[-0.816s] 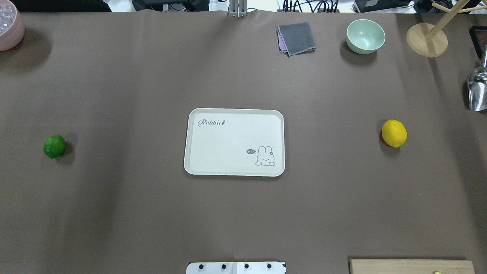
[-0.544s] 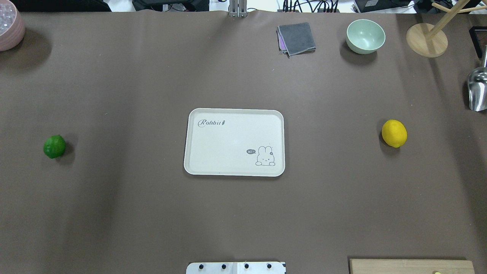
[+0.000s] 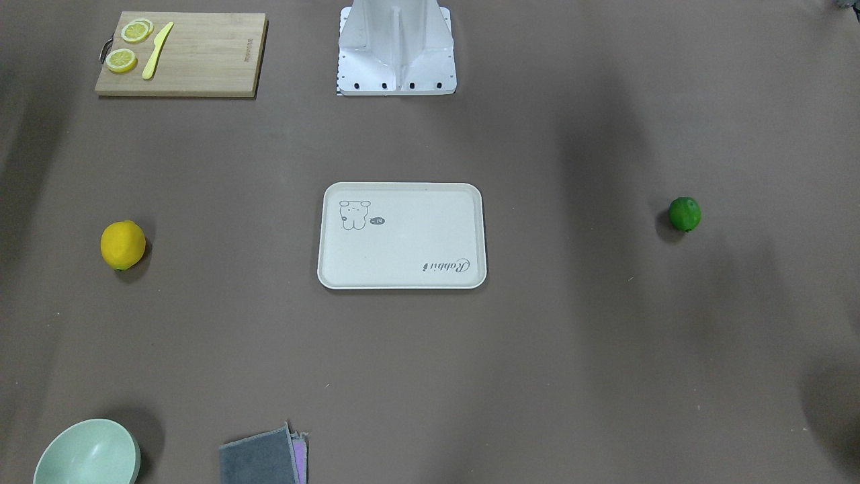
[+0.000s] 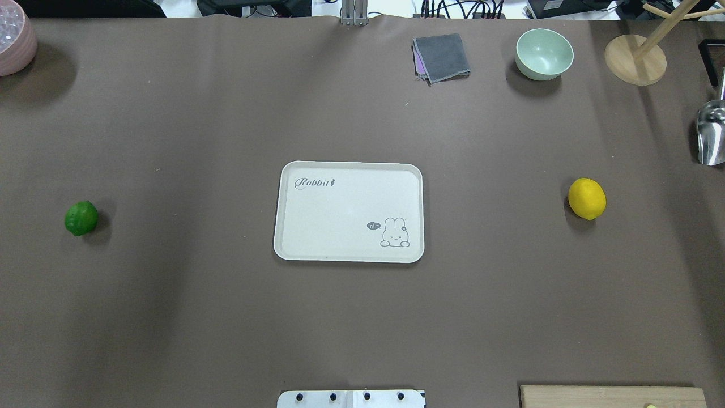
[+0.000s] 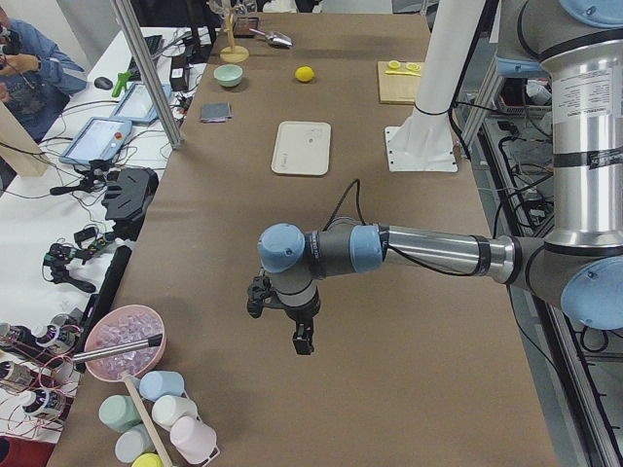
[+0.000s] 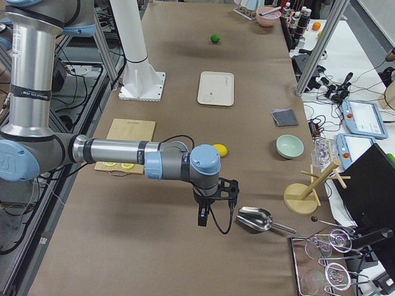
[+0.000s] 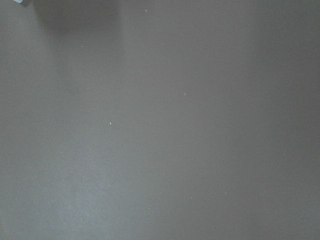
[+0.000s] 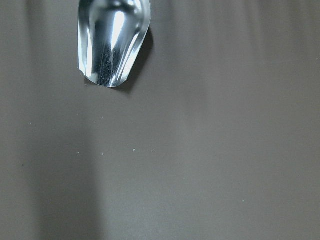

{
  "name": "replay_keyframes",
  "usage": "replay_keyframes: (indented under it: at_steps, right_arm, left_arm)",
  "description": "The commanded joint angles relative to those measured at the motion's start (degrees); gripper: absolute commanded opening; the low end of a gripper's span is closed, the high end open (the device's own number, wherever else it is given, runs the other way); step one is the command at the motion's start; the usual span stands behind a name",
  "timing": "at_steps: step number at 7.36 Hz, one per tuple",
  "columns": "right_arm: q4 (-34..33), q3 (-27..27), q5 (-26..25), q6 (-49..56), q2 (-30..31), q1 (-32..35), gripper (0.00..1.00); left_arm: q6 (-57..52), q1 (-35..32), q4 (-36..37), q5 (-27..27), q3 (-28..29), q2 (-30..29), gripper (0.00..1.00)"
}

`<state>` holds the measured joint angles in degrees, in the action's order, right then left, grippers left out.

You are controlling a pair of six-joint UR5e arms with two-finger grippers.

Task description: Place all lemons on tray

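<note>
My left end effector (image 5: 288, 321) hangs above bare table (image 4: 226, 317), well apart from the fruit. My right end effector (image 6: 213, 200) hangs just beside a metal scoop (image 8: 112, 40). Both show only in the side views, so I cannot tell whether either is open or closed. The tray (image 4: 340, 215) lies mid-table. The green lemon (image 4: 81, 218) sits on the table far to my left of it, and the yellow lemon (image 4: 587, 198) far to my right.

- Open table (image 4: 187, 141) lies all round the tray (image 4: 340, 215).
- Green lemon (image 4: 81, 218) at tray's 9 o'clock, yellow lemon (image 4: 587, 198) at 3, well apart.
- Scoop (image 4: 711, 136) near yellow lemon's 2 o'clock.
</note>
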<state>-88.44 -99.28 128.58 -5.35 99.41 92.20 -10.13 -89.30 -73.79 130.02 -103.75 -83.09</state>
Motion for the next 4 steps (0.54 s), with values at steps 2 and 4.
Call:
replay_keyframes:
  at_steps: [2,4]
  right_arm:
    - [-0.07,0.05,-0.09,-0.01,0.00,0.00,1.00]
    - [0.02,0.05,0.00,0.07,-0.09,0.00,1.00]
  left_arm:
    - [3.00,3.24,-0.47,0.23,0.48,-4.35,0.98]
    - [10.44,8.59,-0.56,0.23,-2.32,-5.94,0.98]
